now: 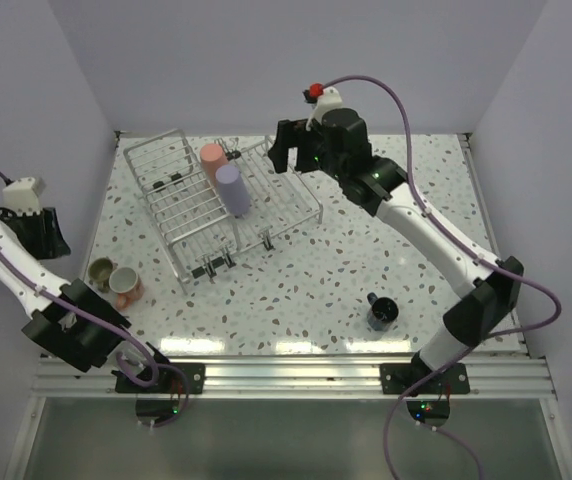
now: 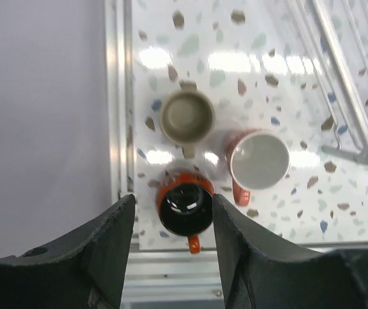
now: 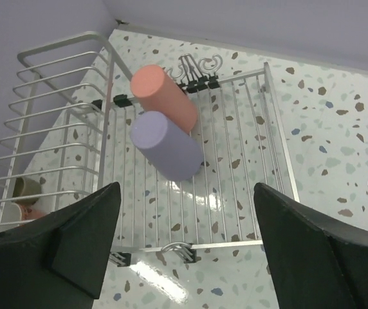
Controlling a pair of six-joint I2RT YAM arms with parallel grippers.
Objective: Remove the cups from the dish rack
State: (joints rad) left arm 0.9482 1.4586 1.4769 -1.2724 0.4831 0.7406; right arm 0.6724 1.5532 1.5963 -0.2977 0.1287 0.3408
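White terrazzo tabletop (image 1: 346, 280), glossy, with grey, brown and blue flecks. Plain pale lavender-grey walls on three sides: back wall (image 1: 296, 60), left wall (image 1: 26, 100), right wall (image 1: 566, 120). Ribbed aluminium rail (image 1: 296, 378) along the near edge. Bright glare patches (image 1: 191, 346) near the front. Dull grey-green surface (image 1: 286, 440) below the rail, can't tell what.

Robot lab test cell, not a home. Plain pale walls (image 1: 266, 60) box in a speckled terrazzo tabletop (image 1: 366, 260). An aluminium rail (image 1: 296, 375) along the frame bottom carries bolted arm bases (image 1: 428, 378). A purple cable (image 1: 391, 92) loops at upper right.
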